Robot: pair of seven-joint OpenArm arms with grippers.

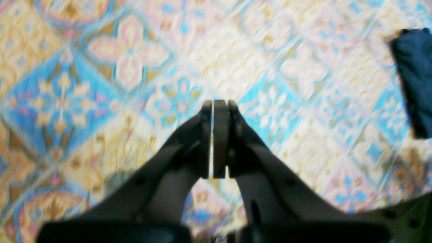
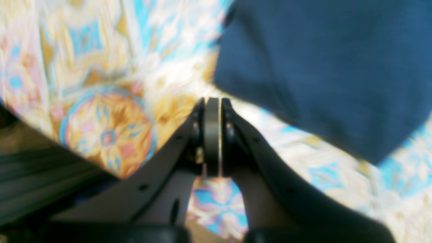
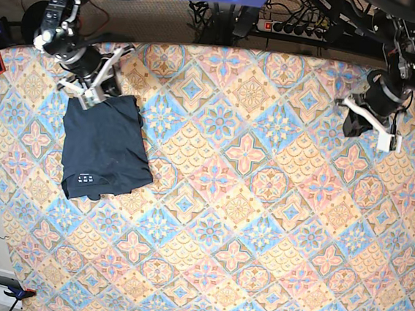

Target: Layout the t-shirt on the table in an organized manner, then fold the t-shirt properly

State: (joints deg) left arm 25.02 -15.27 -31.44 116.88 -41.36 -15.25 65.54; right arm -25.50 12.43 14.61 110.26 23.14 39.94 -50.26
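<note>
The dark navy t-shirt [image 3: 105, 146] lies folded into a compact rectangle near the left side of the table [image 3: 240, 203], with small white print showing near its front edge. My right gripper [image 3: 90, 94] hovers at the shirt's far edge, shut and empty. In the right wrist view its tips [image 2: 212, 100] sit just left of the t-shirt [image 2: 320, 67], over bare cloth. My left gripper [image 3: 354, 124] is far off at the table's right side, also shut on nothing [image 1: 219, 103]. A strip of the t-shirt [image 1: 415, 81] shows at the left wrist view's right edge.
The patterned tablecloth covers the whole table. The table's edge [image 2: 67, 148] runs close beside the right gripper, with dark floor beyond it. Cables and a power strip [image 3: 293, 28] lie off the left edge.
</note>
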